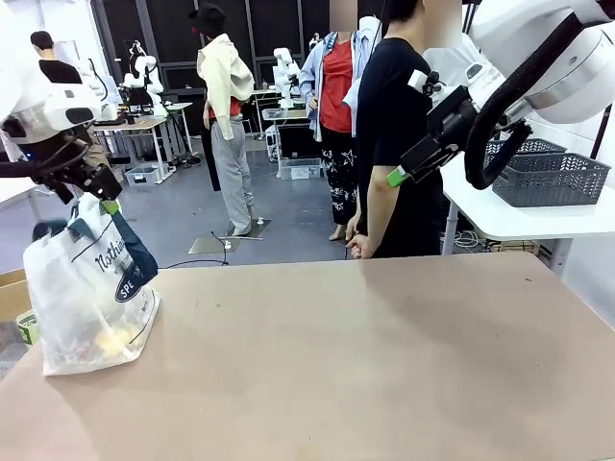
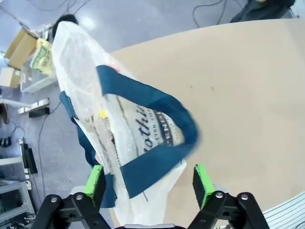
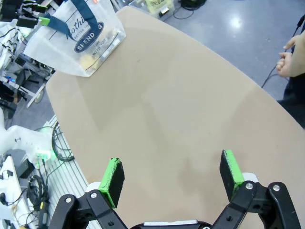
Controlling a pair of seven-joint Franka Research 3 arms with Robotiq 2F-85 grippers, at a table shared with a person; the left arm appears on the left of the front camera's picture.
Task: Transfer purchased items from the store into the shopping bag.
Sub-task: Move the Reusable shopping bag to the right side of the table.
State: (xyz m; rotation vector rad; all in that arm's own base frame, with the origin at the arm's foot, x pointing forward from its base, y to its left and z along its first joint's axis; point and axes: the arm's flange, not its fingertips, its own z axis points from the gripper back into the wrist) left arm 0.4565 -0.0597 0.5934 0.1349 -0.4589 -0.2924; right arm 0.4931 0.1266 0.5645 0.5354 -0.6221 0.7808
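Note:
The shopping bag (image 1: 91, 298), frosted clear with navy handles and lettering, stands at the table's far left corner. Purchased items lie inside it: a pale yellow one (image 1: 113, 338) shows through the plastic near the bottom, and darker things beside it are unclear. My left gripper (image 1: 96, 192) hovers just above the bag's mouth. In the left wrist view its fingers (image 2: 95, 179) stand wide apart, open, and a navy handle loop (image 2: 157, 143) hangs loose between them. My right gripper (image 1: 399, 176) is raised high over the table's far right, open and empty (image 3: 174, 176). The bag (image 3: 76, 40) lies far from it.
A person in black stands at the far edge, one hand (image 1: 363, 245) near the tabletop (image 1: 384, 355). Two dark grey lattice baskets (image 1: 548, 178) sit on a white side table at the right; whether either is the store I cannot tell. Cardboard boxes (image 2: 21, 47) are on the floor left.

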